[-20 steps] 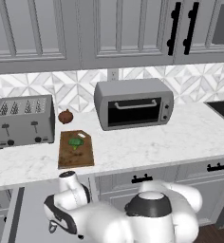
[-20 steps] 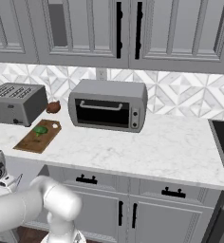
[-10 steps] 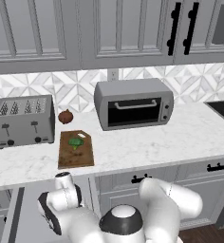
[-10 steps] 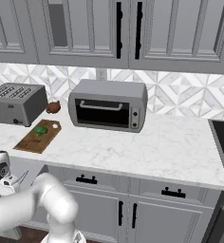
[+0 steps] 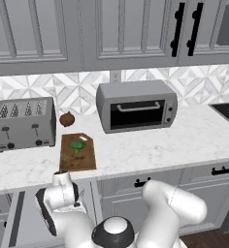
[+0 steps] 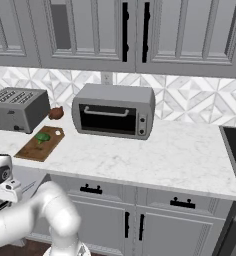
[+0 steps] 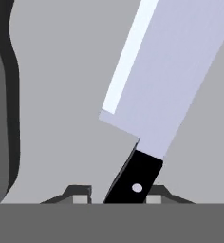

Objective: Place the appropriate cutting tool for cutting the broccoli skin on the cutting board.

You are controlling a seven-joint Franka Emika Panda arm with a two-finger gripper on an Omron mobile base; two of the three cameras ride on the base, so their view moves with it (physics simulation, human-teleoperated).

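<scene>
Gripper (image 7: 115, 197) low below the counter edge, fingers either side of the knife (image 7: 156, 90) handle and apparently clamped on it, blade pointing away. Board (image 5: 77, 151) up on the counter, broccoli (image 5: 78, 145) on it. Risk: handle grip lets the knife pivot or slip while lifting.

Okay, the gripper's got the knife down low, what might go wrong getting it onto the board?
The gripper pinches only the knife handle, so the long blade might swing or slip out. The broccoli sits mid-board, so the knife may knock it off. Rising from below, the blade might strike the counter edge.
</scene>
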